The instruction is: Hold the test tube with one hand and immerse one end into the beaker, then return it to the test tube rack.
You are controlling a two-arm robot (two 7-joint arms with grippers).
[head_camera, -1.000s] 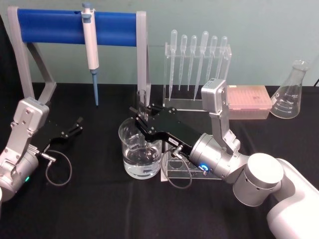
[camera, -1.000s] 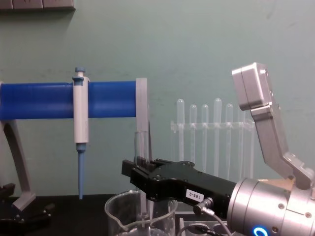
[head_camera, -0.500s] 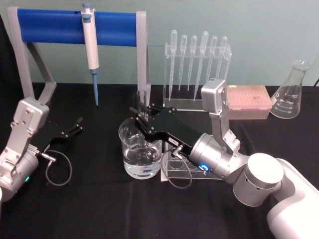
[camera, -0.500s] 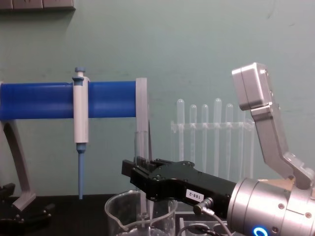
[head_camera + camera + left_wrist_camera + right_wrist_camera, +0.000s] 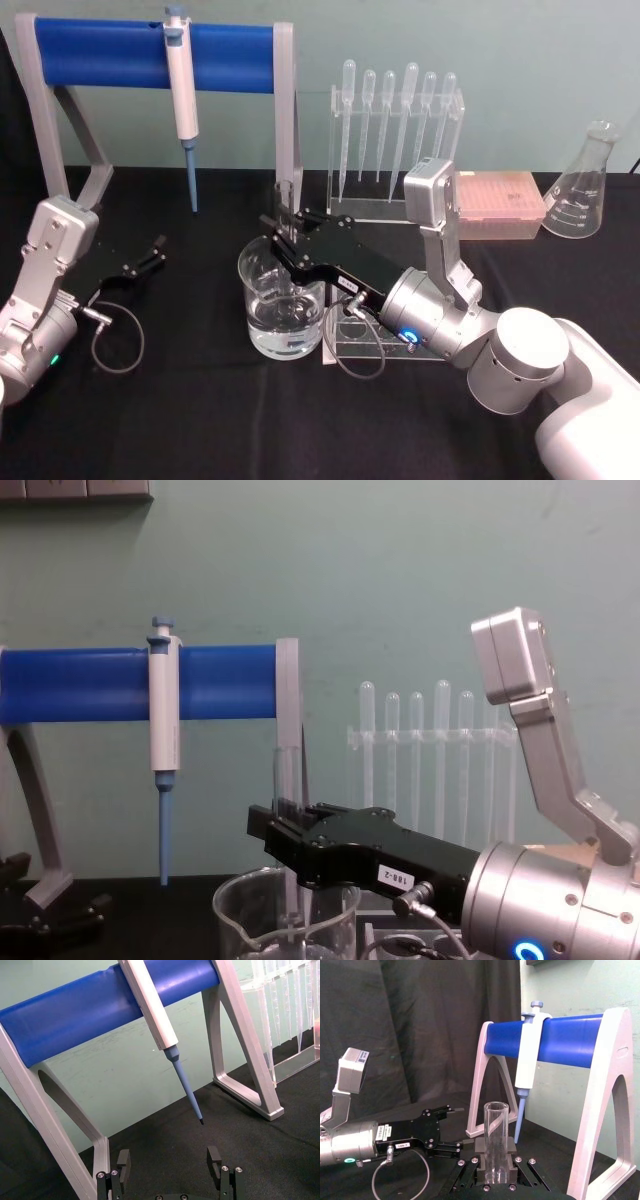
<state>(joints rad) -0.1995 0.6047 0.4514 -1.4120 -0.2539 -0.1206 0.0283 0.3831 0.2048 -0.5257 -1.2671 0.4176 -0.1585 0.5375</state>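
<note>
Over the middle of the black surface [image 5: 200, 400], the right gripper [image 5: 287, 238] holds exactly the pose it had a second ago. Neither it nor the clear round-bottomed glass test tube [image 5: 284, 200] has shifted in either the head or chest view. Its black fingers [image 5: 481, 1146] are pinching the tube partway along its length. The tube stands upright, its plain rim above the fingers. Its lower end is down inside the wide clear glass beaker [image 5: 255, 300], which has water in the bottom. From the chest view the tube [image 5: 287, 780] passes below the beaker's rim [image 5: 240, 910], though I cannot tell whether the round end actually meets the water.

This stillness reads as a pause at the dip, so the immersing step is either done or lacks only a little more lowering. What remains would then be to lift the tube clear of the rim and carry it to the low clear plastic rack [image 5: 352, 345] just beside the beaker.

The left gripper [image 5: 169, 1160] lies parked at the left of the surface, fingers spread and holding nothing.
</note>
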